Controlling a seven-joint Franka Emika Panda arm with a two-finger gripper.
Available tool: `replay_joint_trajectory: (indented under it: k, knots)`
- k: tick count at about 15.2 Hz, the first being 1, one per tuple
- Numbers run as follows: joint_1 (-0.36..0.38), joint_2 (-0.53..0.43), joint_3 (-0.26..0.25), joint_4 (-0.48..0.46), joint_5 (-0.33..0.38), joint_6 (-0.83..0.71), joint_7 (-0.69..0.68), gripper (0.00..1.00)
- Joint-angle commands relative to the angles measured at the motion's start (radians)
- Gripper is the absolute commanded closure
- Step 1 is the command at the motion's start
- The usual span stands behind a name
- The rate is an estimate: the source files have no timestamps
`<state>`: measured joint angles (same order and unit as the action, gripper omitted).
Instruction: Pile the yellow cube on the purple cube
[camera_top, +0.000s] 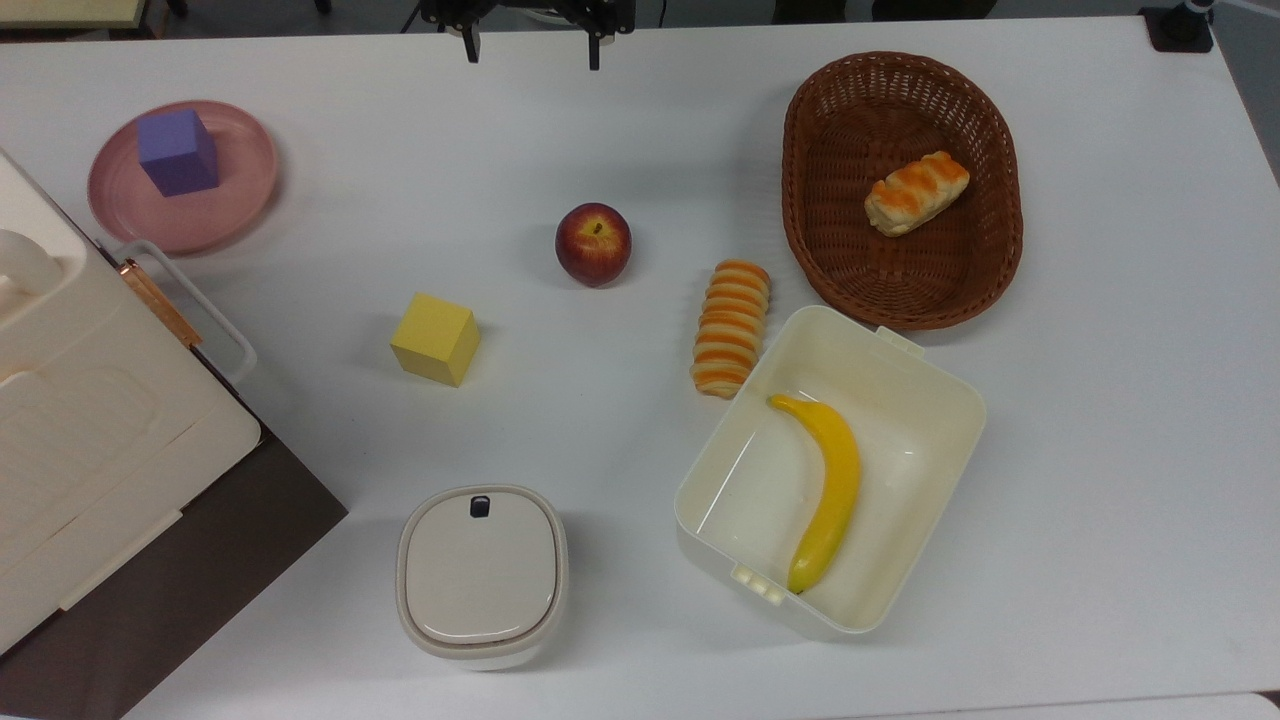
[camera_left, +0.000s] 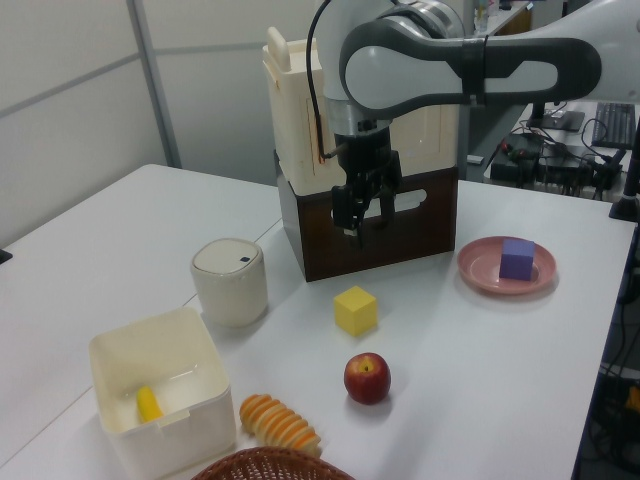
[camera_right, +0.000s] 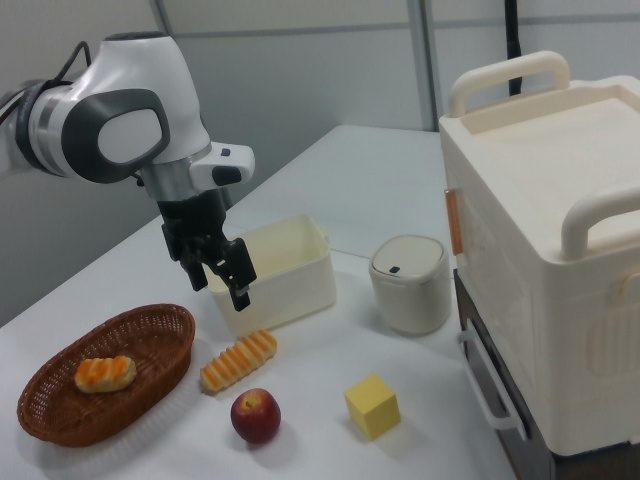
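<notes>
Sitting bare on the table (camera_top: 620, 130), yellow cube (camera_top: 435, 339) is left of the apple (camera_top: 593, 243) in the top view. Purple cube (camera_top: 178, 152) rests on the pink plate (camera_top: 230, 200), well apart. My gripper (camera_right: 226, 272) hangs above the table, fingers spread, gripping nothing.

yellow cube (camera_top: 435, 339) on table, purple cube (camera_top: 178, 152) on pink plate (camera_top: 230, 215)

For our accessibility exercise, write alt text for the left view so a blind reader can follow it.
A robot arm's open pincer hangs above a yellow cube on a white table. A purple cube sits on a pink plate at the left view's right, with an apple nearer the camera.
</notes>
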<state>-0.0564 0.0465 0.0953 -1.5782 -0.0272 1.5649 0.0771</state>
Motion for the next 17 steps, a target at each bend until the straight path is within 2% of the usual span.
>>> replay_joint_trajectory:
  k: [1,11,14,17]
  knots:
    - [0.003,-0.008,-0.008,-0.002,0.016,-0.008,0.000,0.00]
    - [0.001,-0.005,-0.008,-0.002,0.004,-0.026,0.010,0.00]
    - [-0.039,0.026,-0.031,0.004,0.023,-0.039,0.012,0.00]
    - [-0.040,0.064,-0.034,0.006,0.013,-0.028,0.012,0.00]
